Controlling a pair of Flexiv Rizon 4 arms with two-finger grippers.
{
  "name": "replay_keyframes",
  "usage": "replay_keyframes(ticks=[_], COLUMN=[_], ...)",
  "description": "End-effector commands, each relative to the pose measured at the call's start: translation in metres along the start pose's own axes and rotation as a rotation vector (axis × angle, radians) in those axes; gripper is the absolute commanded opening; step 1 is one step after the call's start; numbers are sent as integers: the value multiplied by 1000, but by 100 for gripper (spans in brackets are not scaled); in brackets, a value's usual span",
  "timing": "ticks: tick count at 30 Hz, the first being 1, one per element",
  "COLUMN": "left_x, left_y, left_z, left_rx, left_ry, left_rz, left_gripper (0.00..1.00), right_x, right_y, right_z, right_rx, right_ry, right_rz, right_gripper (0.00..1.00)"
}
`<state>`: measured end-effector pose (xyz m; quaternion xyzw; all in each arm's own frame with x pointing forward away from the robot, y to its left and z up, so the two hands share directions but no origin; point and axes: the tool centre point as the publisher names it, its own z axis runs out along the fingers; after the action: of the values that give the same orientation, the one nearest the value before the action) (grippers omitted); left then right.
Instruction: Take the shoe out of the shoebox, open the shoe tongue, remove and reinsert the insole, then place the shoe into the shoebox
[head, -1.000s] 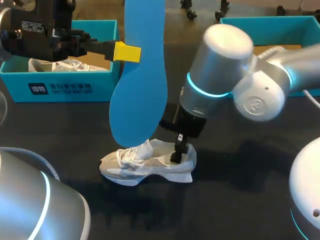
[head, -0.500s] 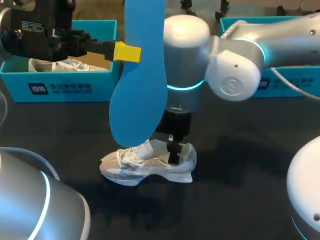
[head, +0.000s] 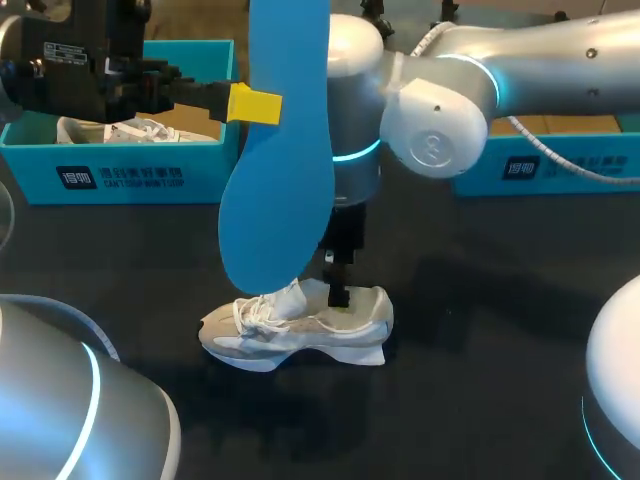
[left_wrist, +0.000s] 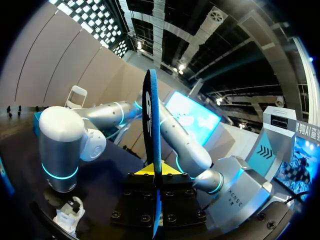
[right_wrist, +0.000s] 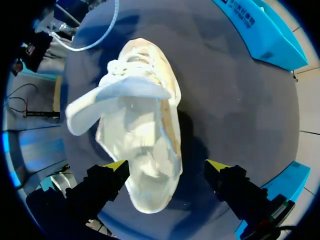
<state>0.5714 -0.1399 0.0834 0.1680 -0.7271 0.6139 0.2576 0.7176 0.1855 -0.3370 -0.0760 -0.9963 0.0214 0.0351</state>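
**Reinsertion may go astray**

The left jaws pinch the blue insole (head: 280, 150) upright above the white shoe (head: 300, 328) on the table (head: 480, 400). The right jaws straddle its heel, open. Unclamped, the shoe could skid and the insole buckle against the tongue (right_wrist: 120, 95).

— Where do my cameras sit?
— Your head view looks down on the table (head: 480, 400) from high behind the arms. Your right wrist view hangs close over the shoe (right_wrist: 145, 137), facing straight down.
— And the left wrist?
— Higher, looking out along the insole (left_wrist: 152, 127); it shares that shoe with both others.
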Motion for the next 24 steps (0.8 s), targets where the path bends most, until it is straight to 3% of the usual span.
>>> replay_keyframes(ticks=[1,21,23,24], left_x=[-1,-1,-1,-1], left_y=[0,0,0,0], left_z=[1,1,1,1], left_rx=[-1,-1,-1,-1], left_ry=[0,0,0,0], left_rz=[-1,-1,-1,-1], left_gripper=[0,0,0,0], right_x=[-13,-29,-30,-31], right_y=[6,6,7,8], right_z=[14,53,54,54], right_rx=[2,-29,-31,-29], right_ry=[18,86,91,95], right_rz=[-9,-25,-28,-28], right_gripper=[100,100,91,79])
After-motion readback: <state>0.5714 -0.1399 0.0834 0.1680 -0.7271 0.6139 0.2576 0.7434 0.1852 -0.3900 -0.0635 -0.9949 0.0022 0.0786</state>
